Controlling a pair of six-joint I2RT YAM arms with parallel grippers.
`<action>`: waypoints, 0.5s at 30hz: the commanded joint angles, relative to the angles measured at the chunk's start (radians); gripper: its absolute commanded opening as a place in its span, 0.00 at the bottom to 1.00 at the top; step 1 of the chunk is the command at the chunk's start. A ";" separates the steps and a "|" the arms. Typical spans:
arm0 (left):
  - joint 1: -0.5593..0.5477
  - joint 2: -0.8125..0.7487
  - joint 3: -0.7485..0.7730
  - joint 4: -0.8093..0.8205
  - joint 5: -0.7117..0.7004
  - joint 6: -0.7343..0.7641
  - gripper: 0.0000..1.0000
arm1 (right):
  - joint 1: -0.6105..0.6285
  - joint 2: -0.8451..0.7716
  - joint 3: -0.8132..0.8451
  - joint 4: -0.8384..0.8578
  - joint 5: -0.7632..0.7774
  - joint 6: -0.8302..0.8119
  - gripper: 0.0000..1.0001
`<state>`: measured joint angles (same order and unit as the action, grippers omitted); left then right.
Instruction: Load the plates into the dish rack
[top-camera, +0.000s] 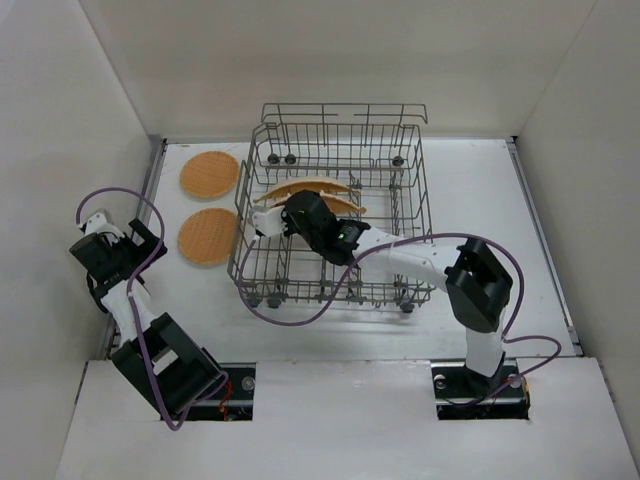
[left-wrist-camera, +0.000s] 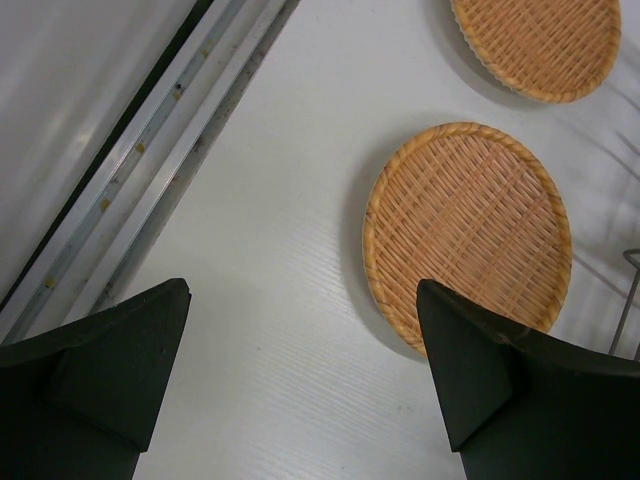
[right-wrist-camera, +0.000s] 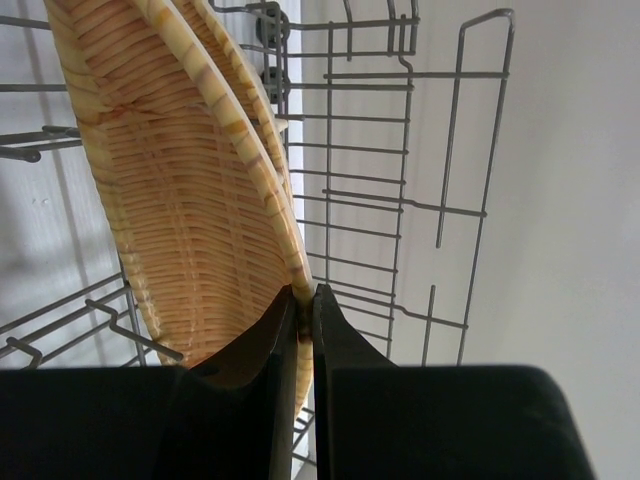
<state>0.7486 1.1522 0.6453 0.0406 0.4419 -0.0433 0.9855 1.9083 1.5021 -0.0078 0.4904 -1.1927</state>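
The grey wire dish rack (top-camera: 400, 215) stands mid-table. Two orange woven plates stand on edge inside it (top-camera: 310, 185) (top-camera: 342, 204). My right gripper (top-camera: 280, 215) reaches into the rack. In the right wrist view it (right-wrist-camera: 304, 295) is shut on the rim of the nearer plate (right-wrist-camera: 190, 230), with the second plate (right-wrist-camera: 235, 60) close behind. Two more plates lie flat on the table left of the rack (top-camera: 210, 174) (top-camera: 207, 236). My left gripper (top-camera: 105, 250) is open and empty at the far left. In its wrist view it (left-wrist-camera: 302, 290) hovers over bare table beside the near flat plate (left-wrist-camera: 467, 235).
White walls close in the table on the left, back and right. A metal rail (left-wrist-camera: 150, 160) runs along the table's left edge beside my left gripper. The rack's upright wires (right-wrist-camera: 400, 200) surround my right gripper. The far flat plate (left-wrist-camera: 537, 45) lies beyond the near one.
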 joint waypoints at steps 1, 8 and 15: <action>0.013 0.004 0.013 0.035 0.032 -0.012 1.00 | -0.001 0.014 0.024 -0.014 0.020 0.001 0.00; 0.018 0.015 0.020 0.028 0.046 -0.013 1.00 | -0.018 -0.058 -0.020 0.028 0.068 -0.080 0.00; 0.027 0.023 0.025 0.027 0.057 -0.021 1.00 | -0.058 -0.083 -0.083 0.118 0.096 -0.143 0.00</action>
<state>0.7666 1.1770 0.6453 0.0402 0.4698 -0.0551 0.9558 1.8751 1.4231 0.0177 0.5354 -1.3029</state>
